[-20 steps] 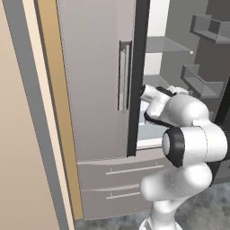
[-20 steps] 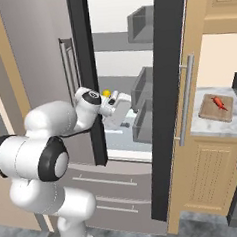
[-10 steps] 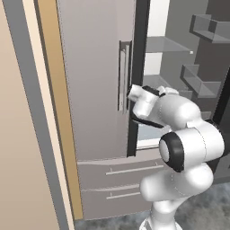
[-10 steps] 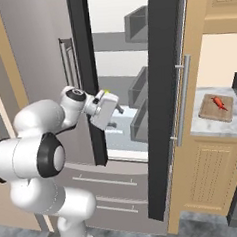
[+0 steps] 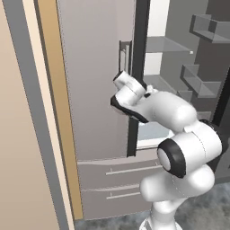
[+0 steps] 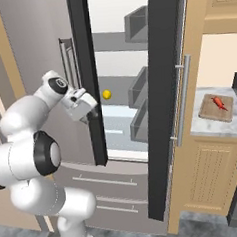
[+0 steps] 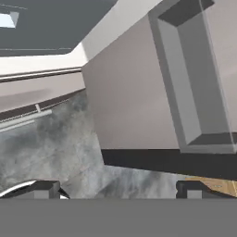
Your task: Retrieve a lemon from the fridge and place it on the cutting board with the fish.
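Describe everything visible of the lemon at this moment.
The lemon is a small, bright yellow, roundish fruit, apparently whole and smooth. It sits on a shelf inside the open fridge, toward the shelf's left side in the right base view. Nothing else touches it; the open gripper is outside, by the left door's black edge, well apart from it.

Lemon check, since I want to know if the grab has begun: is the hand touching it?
Apart. In the right base view the lemon sits on the fridge shelf, with the black door edge between it and the hand.

Fridge fills the frame centre, its left door edge black. The white arm reaches from lower right toward that edge. Door bins occupy the upper right.
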